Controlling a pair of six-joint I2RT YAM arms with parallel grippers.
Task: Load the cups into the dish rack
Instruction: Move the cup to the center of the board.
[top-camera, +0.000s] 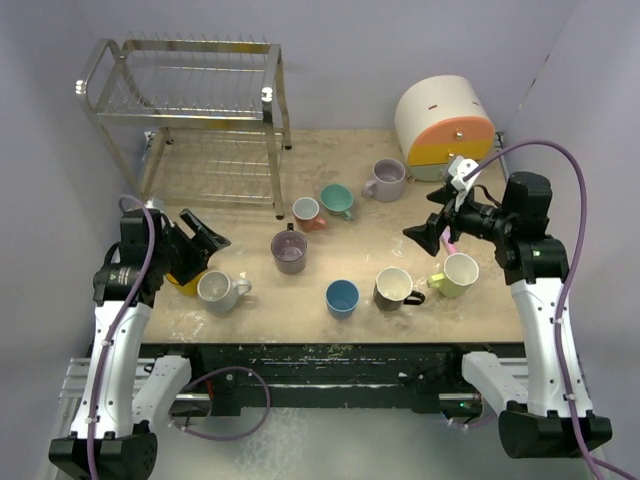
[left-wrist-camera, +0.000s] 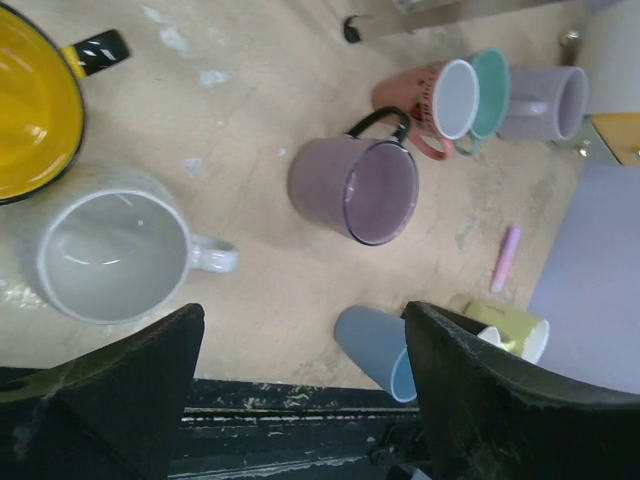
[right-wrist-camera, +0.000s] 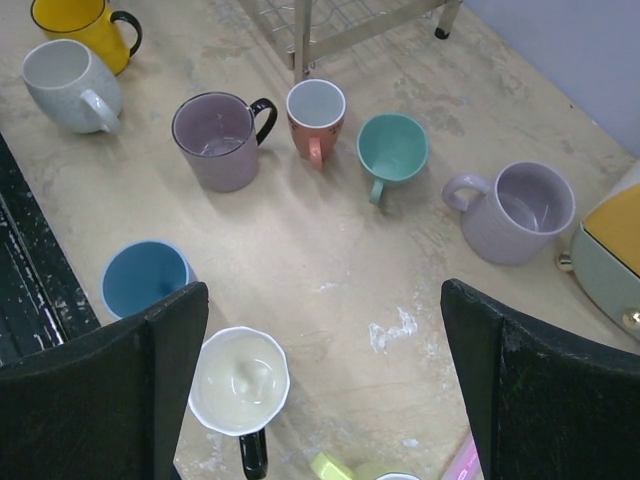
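The silver dish rack (top-camera: 185, 110) stands empty at the back left. Several cups sit on the table: yellow (top-camera: 183, 277), white (top-camera: 218, 290), purple (top-camera: 289, 250), salmon (top-camera: 307, 211), teal (top-camera: 337, 199), lavender (top-camera: 386, 179), blue (top-camera: 342, 297), black with a white inside (top-camera: 394, 288) and pale green (top-camera: 458, 273). My left gripper (top-camera: 205, 238) is open and empty above the yellow cup (left-wrist-camera: 35, 100) and the white cup (left-wrist-camera: 105, 255). My right gripper (top-camera: 430, 215) is open and empty, raised above the black cup (right-wrist-camera: 240, 385) and the bare table.
A cream-and-orange drawer box (top-camera: 445, 120) stands at the back right. A small pink stick (left-wrist-camera: 505, 258) lies near the pale green cup (left-wrist-camera: 510, 330). The table's black front edge (left-wrist-camera: 300, 420) is in front of the left gripper.
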